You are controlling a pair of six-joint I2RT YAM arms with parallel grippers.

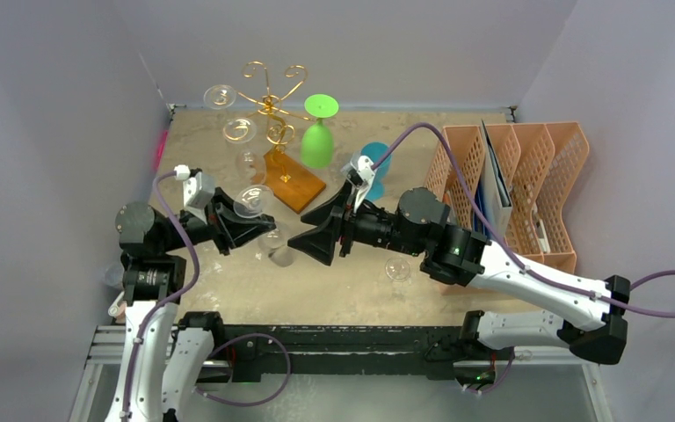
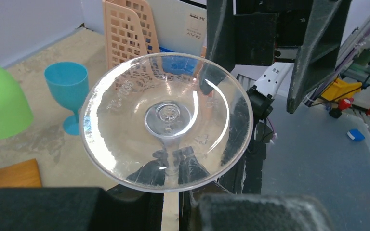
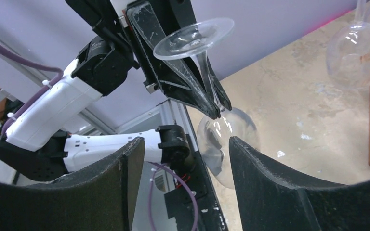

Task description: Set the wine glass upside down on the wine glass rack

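Nearest us, a spare clear glass (image 1: 397, 269) rests on the table (image 1: 360, 299) beside the right arm. Just past it, the left gripper (image 3: 216, 107) is clamped on the stem of the wine glass (image 2: 166, 118), which it holds tilted, foot up and bowl down. The right gripper (image 3: 185, 144) faces it with fingers spread wide, gripping nothing; the bowl sits just ahead of them. Farther back stands the wine glass rack (image 1: 270, 104). The held glass is near its wooden base but not touching. On the rack, a green glass (image 1: 318, 142) hangs inverted, and clear glasses (image 1: 240, 130) hang on its left side. To the right are a blue goblet (image 1: 374, 167) and an orange organizer (image 1: 536, 167).
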